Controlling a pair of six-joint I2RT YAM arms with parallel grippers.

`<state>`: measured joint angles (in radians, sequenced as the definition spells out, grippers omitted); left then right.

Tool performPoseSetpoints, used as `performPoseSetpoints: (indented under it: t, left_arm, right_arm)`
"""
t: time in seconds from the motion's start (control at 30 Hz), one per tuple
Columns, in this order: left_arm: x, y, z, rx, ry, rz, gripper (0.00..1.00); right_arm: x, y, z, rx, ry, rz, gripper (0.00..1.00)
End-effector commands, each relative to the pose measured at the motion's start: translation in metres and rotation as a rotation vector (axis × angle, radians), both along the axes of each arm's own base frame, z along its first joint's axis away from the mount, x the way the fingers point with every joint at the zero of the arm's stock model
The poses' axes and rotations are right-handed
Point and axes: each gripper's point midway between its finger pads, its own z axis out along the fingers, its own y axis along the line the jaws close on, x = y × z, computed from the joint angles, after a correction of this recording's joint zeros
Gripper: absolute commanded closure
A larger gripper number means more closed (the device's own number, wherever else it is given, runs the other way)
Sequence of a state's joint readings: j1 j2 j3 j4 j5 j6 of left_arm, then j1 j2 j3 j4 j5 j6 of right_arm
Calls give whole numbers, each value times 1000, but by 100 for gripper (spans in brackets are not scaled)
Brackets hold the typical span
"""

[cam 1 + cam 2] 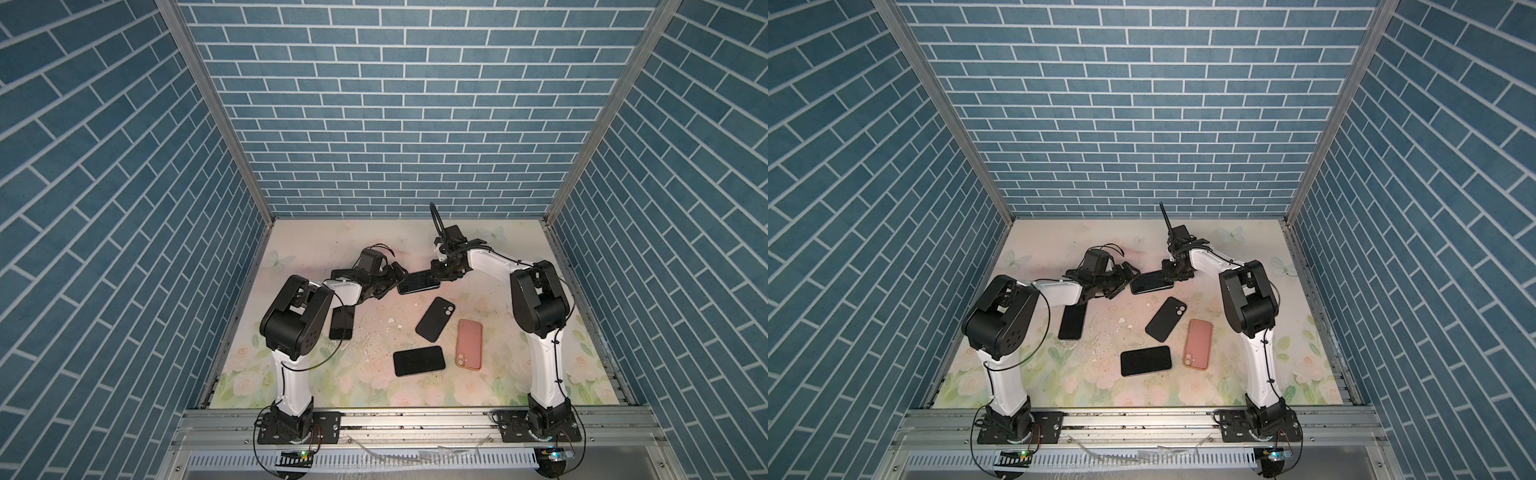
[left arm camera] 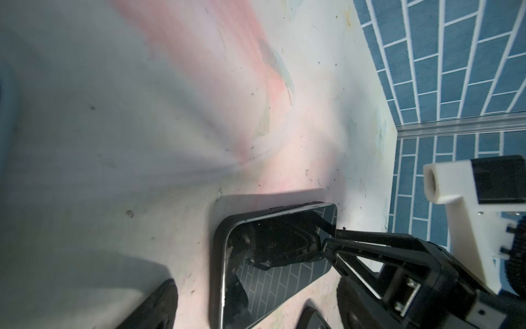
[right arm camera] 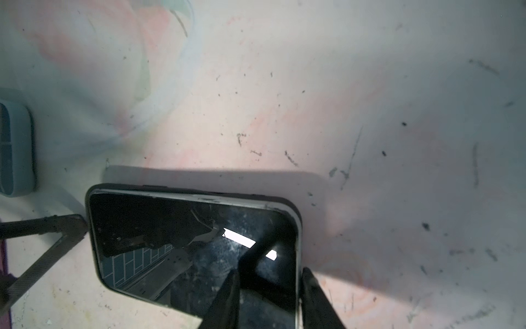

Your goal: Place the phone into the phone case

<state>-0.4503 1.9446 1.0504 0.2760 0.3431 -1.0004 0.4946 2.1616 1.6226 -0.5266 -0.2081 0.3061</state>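
Phone (image 1: pixel 417 281), screen up, at twelve o'clock on the table (image 1: pixel 316 249). Left gripper (image 1: pixel 397 274) spread open at its nine o'clock end; right gripper (image 1: pixel 437 279) straddles the three o'clock end, grip unclear. Best to pinch squarely, keeping it level.

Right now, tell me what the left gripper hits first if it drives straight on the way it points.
The black phone, most likely: it lies just ahead of the left gripper, jaws open, with the right gripper at its far end. Exact gap unclear.
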Motion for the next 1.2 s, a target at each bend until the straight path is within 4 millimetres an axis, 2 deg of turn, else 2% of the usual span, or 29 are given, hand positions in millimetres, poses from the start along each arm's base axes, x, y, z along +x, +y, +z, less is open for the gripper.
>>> performPoseSetpoints:
  t: [0.0, 0.17, 0.4, 0.57, 0.7, 0.87, 1.17]
  left_arm:
    - [-3, -4, -20, 4, 45, 14, 11]
    - [-3, -4, -28, 27, 78, 19, 16]
    - [-16, 4, -59, 110, 211, 18, 40]
    - [-30, 19, -70, 256, 271, -12, 54]
    - [-39, 28, -74, 408, 296, -83, 56]
    - [-45, 36, -84, 605, 369, -178, 64]
    - [-54, 66, -101, 799, 473, -166, 78]
  right_arm:
    - [-16, -4, -16, -38, 40, 38, 68]
    - [-21, -1, -19, -16, 59, 44, 68]
    - [-21, -2, -19, -22, 57, 47, 61]
    - [-22, -2, -18, -15, 50, 46, 61]
    - [-21, -1, -15, -2, 42, 42, 61]
    - [-20, 1, -11, 9, 26, 39, 61]
    - [-18, -1, 8, 33, -27, 39, 61]
